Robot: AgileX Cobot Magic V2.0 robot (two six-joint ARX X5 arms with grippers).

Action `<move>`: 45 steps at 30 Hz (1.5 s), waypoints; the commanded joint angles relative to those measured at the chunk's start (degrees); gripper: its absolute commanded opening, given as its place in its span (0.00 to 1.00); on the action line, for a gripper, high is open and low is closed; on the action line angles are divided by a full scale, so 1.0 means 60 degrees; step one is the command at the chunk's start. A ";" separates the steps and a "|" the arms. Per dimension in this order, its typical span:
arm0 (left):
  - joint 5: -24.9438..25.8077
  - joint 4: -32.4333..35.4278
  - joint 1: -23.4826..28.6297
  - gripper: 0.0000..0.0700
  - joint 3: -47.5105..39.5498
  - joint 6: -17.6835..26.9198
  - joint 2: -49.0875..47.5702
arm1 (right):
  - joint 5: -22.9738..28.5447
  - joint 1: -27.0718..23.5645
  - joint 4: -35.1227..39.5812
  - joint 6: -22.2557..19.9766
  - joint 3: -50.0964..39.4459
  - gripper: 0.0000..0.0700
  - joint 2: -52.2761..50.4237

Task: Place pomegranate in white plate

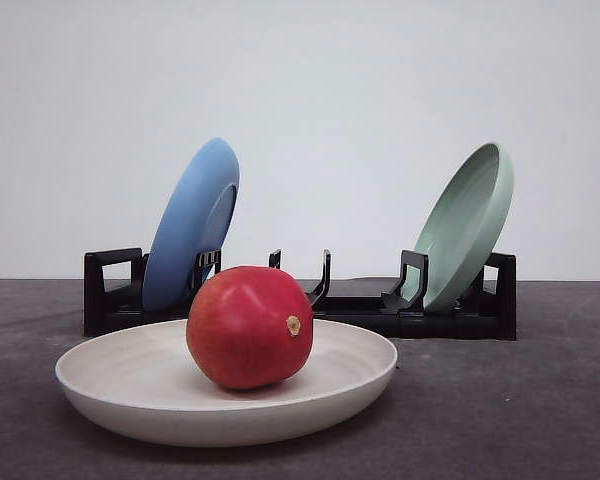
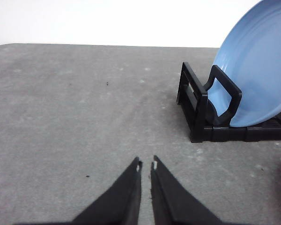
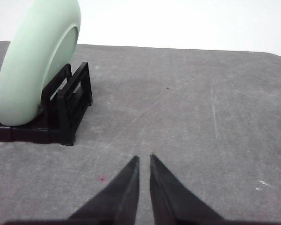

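- You have a plain white wall (image 1: 300, 100) filling the upper part of the front view, evenly lit, with no markings.
- You see a dark grey tabletop (image 1: 540, 400) across the lower part of the frame; it meets the wall along a straight horizontal line.
- In the left wrist view, the tabletop surface is mottled grey with small dark specks; its far corner at upper left is rounded.
- In the right wrist view, faint pale scratches cross the surface.
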 commanded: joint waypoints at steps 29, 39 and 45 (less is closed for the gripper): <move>-0.0033 -0.0018 -0.0011 0.03 -0.0106 0.0062 0.0007 | 0.0033 0.0011 0.0094 -0.0004 -0.0033 0.05 -0.0007; -0.0033 -0.0019 -0.0011 0.03 -0.0106 0.0062 0.0007 | 0.0033 0.0011 0.0091 -0.0004 -0.0033 0.05 -0.0007; -0.0033 -0.0021 -0.0011 0.03 -0.0106 0.0062 0.0007 | 0.0033 0.0011 0.0094 -0.0004 -0.0033 0.05 -0.0007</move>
